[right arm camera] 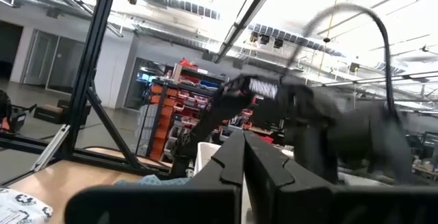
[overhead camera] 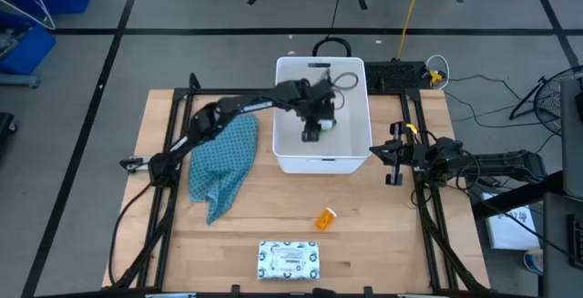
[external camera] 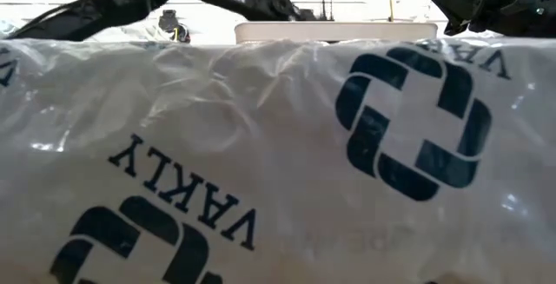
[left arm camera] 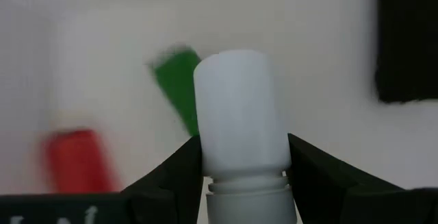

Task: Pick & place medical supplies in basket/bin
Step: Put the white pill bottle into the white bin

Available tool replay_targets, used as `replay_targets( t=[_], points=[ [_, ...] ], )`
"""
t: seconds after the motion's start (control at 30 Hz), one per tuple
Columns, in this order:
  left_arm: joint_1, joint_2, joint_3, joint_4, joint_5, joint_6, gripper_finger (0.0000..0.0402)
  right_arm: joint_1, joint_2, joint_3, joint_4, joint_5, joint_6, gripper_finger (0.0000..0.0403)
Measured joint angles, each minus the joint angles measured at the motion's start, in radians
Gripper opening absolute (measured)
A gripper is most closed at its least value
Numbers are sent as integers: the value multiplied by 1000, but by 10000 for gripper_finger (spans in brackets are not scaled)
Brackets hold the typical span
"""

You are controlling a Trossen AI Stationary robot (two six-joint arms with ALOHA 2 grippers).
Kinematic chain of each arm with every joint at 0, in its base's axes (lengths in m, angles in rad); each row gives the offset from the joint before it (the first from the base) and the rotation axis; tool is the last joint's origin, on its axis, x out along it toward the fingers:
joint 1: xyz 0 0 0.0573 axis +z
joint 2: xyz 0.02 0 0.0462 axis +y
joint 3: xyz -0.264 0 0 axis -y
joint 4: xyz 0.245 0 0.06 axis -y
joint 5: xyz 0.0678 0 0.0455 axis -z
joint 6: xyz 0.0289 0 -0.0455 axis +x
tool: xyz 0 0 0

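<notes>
Packet (external camera: 278, 162) fills my low view, hiding nearly whole table; only tub (external camera: 334, 30) rim strip and arm tops show above it. High view shows same flat white dotted packet at near table edge, blue cloth (overhead camera: 223, 163) left of tub, orange pill bottle (overhead camera: 325, 218) between. Left gripper (overhead camera: 313, 127) inside tub, clamped on small white bottle (left arm camera: 239, 118). Left wrist alone shows blurred green piece (left arm camera: 176, 80), red tube (left arm camera: 76, 159), black block (left arm camera: 407, 39). Right gripper (overhead camera: 393, 155) parked right of tub, fingers (right arm camera: 229, 159) together.

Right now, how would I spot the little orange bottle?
Find the large white rectangular plastic tub at the table's far middle. Come toward the near edge, short of the flat white dotted packet. The small orange pill bottle lies alone on bare wood, the only orange item.
</notes>
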Motion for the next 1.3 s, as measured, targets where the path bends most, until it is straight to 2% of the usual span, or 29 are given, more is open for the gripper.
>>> replay_targets(
  t=[0.17, 0.27, 0.47, 0.57, 0.9, 1.07, 1.3],
  points=[
    [0, 59, 0, -47, -3, -27, 177, 0, 0, 0, -7, 0, 2, 0],
    [-12, 65, 1, -54, -66, -38, 177, 0, 0, 0, -8, -1, 2, 0],
    [-14, 66, 2, -83, -42, -41, 177, 0, 0, 0, -6, -2, 2, 0],
    [-15, 67, 2, -102, 16, -52, 178, 0, 0, 0, 2, -3, 11, 0],
    [-21, 71, -2, -103, 347, -221, 177, 0, 0, 0, 22, -4, 18, 0],
    [-25, 73, -2, -144, 291, -228, 177, 0, 0, 0, 21, -4, 18, 0],
    [-30, 108, -2, -203, 310, -231, 177, 0, 0, 0, 23, -5, 18, 0]
  ],
)
